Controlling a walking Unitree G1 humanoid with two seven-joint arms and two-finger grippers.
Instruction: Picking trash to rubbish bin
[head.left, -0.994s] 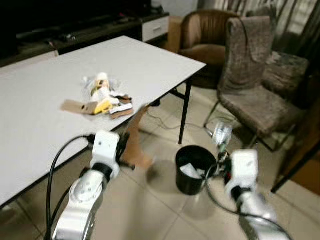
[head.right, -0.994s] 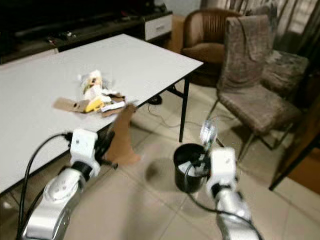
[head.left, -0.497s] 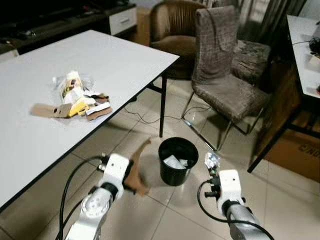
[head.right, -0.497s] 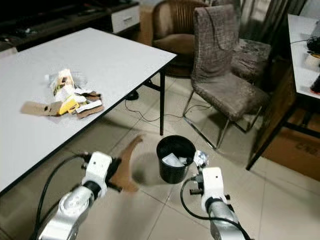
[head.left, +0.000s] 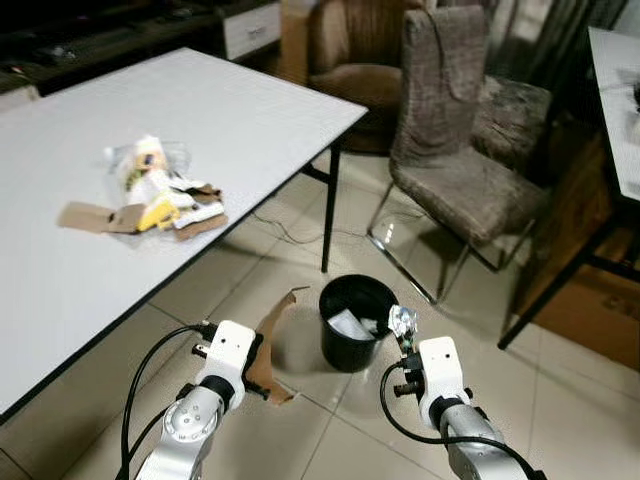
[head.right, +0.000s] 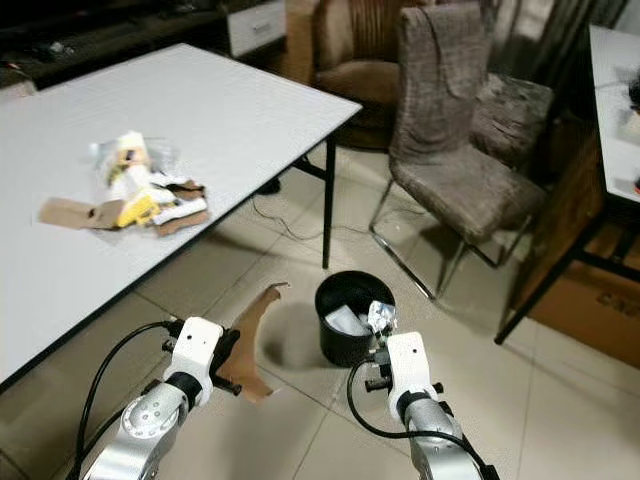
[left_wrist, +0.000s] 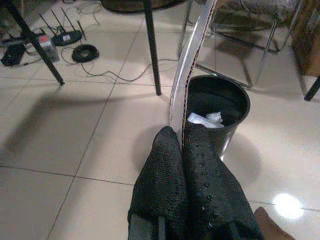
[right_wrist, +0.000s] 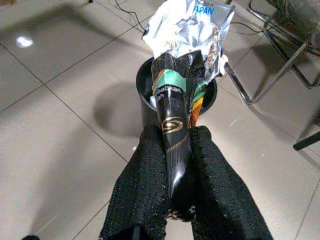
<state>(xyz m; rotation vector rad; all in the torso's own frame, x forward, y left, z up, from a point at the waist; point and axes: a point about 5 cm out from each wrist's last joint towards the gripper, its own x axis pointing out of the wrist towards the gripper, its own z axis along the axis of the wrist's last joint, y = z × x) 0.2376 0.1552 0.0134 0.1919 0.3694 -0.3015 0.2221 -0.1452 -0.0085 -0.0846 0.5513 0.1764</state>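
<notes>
Standing on the tiled floor beside the white rectangular table (head.left: 250, 120), the round black plastic rubbish bin (head.left: 357, 322) already holds some pale crumpled scraps. Left gripper (left_wrist: 181, 142) is clamped on a curved strip of brown cardboard (head.left: 272, 340) held low just beside the bin, while right gripper (right_wrist: 176, 145) pinches a crumpled silver-and-black foil snack wrapper (right_wrist: 186, 45) upright near the bin's rim. More mixed rubbish, a heap of wrappers and cardboard (head.left: 150, 195), lies on the table.

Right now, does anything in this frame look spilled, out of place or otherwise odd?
Nothing is spilled. The odd spot is a heap of trash left on the white table, untidy beside the bare tabletop. The left gripper holds a cardboard strip and the right gripper a foil wrapper, both near the black bin.
</notes>
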